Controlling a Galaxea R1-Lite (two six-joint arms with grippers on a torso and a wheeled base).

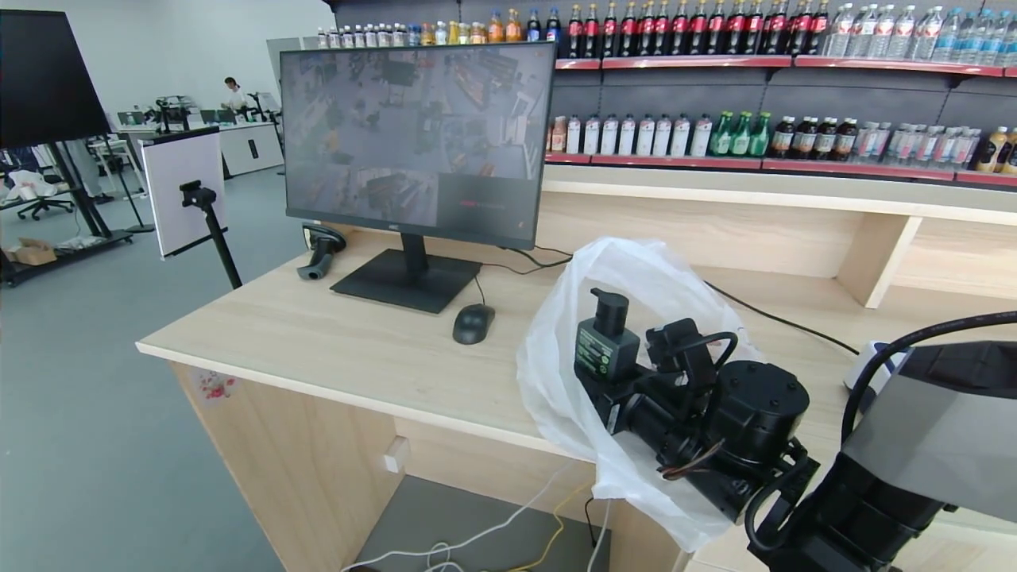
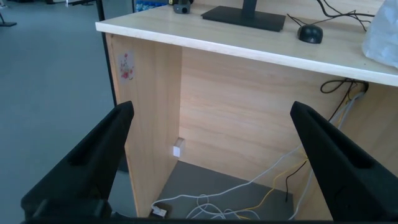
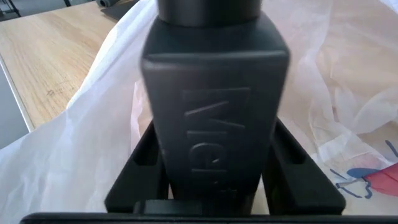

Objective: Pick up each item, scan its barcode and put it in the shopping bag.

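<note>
Your right arm lies stretched in from the lower right across the counter's (image 1: 357,342) front edge, wrist roughly level. Its right pincer (image 1: 628,381) is opening to let go of a dark grey bottle (image 1: 608,342). The bottle stands upright with its flip cap on top and a green label facing you. In the right wrist view the fingers (image 3: 142,158) stand loosely on both sides of the bottle's body. The bottle sits at the open mouth of the white shopping bag (image 1: 636,270), with the plastic film behind it and on either side.

Your left pincer (image 2: 211,165) is released, fingers spread wide. It hangs low in front of the counter, below its top, and faces the wooden front panel and loose cables (image 2: 249,193).

The handheld scanner (image 1: 322,250) rests beside the monitor (image 1: 417,135), with the mouse (image 1: 473,323) nearby.
</note>
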